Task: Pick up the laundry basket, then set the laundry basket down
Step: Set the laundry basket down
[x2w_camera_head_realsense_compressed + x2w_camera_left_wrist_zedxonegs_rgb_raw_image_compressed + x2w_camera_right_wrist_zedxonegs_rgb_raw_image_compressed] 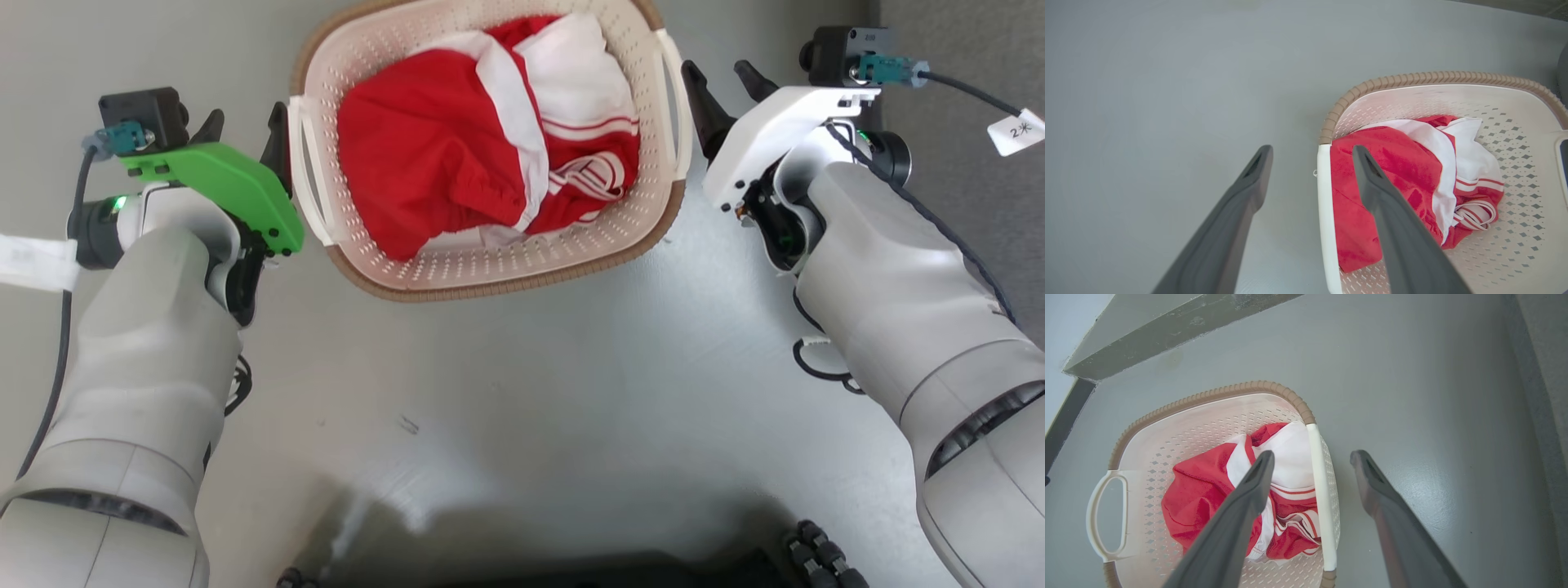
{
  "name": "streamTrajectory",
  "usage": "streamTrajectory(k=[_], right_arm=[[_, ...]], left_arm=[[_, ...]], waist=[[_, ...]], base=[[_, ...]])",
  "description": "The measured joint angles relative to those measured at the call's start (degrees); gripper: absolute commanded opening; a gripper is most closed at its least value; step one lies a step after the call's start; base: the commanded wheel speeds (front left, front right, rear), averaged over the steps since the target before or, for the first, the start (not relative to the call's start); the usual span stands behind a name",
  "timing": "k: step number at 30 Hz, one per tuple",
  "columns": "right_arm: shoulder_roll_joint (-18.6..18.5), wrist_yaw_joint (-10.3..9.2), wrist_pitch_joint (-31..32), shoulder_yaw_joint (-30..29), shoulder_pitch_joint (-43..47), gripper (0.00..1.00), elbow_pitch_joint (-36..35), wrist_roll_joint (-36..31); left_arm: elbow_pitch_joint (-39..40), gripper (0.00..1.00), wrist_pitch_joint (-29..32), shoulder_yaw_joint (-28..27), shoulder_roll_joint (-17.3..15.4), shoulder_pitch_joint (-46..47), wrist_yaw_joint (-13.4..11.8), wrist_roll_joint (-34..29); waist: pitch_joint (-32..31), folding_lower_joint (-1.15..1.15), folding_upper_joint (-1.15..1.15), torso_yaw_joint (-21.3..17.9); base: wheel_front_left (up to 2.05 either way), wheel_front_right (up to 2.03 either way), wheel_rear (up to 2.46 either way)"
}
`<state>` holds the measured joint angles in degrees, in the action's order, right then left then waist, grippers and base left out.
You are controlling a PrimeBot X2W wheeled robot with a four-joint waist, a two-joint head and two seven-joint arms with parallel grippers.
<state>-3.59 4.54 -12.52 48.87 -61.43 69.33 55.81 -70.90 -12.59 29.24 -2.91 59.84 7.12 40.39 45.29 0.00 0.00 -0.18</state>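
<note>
Poised with left gripper [245,131] and right gripper [718,82] both spread, each lined up astride one white handle [309,175] of the laundry basket [490,269] lying directly between them, equally near.

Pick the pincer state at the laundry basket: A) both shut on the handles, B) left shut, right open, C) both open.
C: the left pincer and right pincer each have their fingers spread wide with nothing clamped, one at either side of the laundry basket.
</note>
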Motion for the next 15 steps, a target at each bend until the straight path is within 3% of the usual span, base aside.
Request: streamTrajectory(k=[15], right_arm=[[-0.8, 0.25, -2.0, -0.8, 3.7, 1.0, -1.4, -1.7]], left_arm=[[4.8, 1.0, -1.8, 0.8, -1.1, -4.4, 0.0, -2.4]], waist=[[-9.5, 0.0, 0.0, -0.3]], base=[[0.0, 0.0, 0.0]])
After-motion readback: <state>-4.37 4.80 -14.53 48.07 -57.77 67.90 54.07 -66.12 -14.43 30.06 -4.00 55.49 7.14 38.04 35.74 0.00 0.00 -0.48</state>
